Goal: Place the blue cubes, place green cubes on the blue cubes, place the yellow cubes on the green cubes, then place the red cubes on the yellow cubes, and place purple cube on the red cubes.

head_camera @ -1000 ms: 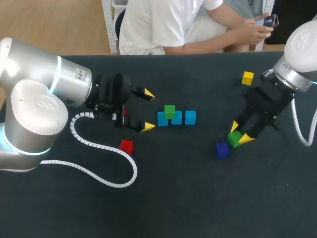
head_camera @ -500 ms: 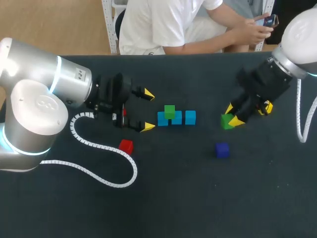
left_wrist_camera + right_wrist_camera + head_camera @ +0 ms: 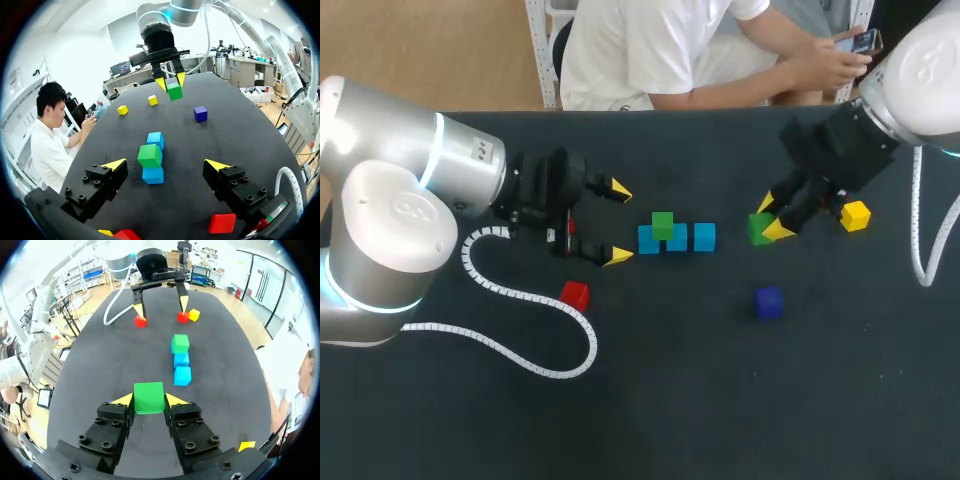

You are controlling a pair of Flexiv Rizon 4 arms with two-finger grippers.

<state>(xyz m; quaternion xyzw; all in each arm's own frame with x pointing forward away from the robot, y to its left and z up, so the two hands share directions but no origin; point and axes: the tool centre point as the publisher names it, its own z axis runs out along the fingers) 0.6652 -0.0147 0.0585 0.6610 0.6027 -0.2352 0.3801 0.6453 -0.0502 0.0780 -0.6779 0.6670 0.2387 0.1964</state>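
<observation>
Three blue cubes (image 3: 704, 237) lie in a row at mid-table, with one green cube (image 3: 663, 225) resting on top of them. My right gripper (image 3: 772, 218) hangs above the table to the right of that row, shut on a second green cube (image 3: 759, 229); the right wrist view shows this cube (image 3: 149, 398) pinched between both yellow tips. The purple cube (image 3: 769, 302) lies on the table below it. My left gripper (image 3: 618, 223) stands wide open to the left of the blue row (image 3: 153, 175), holding nothing.
A red cube (image 3: 575, 295) lies beside the left arm's white cable (image 3: 525, 300); another red cube (image 3: 570, 228) sits by the left fingers. A yellow cube (image 3: 855, 215) lies right of my right gripper. The left wrist view shows two yellow cubes (image 3: 153, 100) (image 3: 122, 110) beyond the row.
My right gripper has lifted the green cube from beside the purple cube and carried it up and leftward toward the blue row. The left arm has stayed still.
</observation>
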